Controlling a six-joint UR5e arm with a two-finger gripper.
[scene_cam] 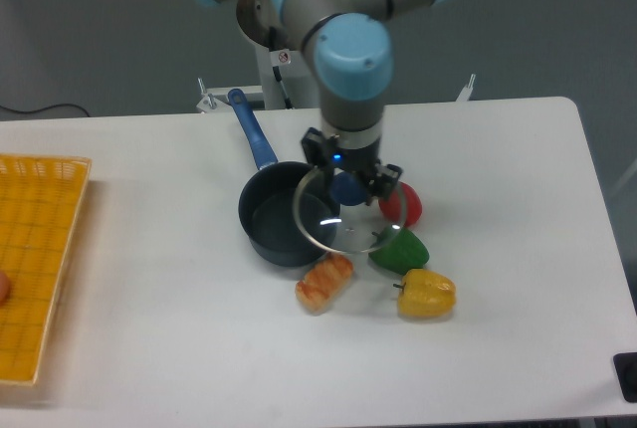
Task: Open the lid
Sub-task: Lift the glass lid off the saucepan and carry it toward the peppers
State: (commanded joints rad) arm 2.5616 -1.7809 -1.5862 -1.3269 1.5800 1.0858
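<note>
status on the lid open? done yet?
Mostly done: the lid is off the saucepan, whose mouth is largely uncovered. In hand: the claw grips the blue knob, holding the lid to the pan's right, overlapping the red pepper and green pepper. Left: setting it down.

Lid [343, 224] in tool [348, 187], off saucepan [274, 224]

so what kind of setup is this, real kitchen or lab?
Likely a lab bench: a plain white table, toy-looking peppers such as the yellow pepper, and an arm whose gripper holds the lid beside the saucepan.
</note>
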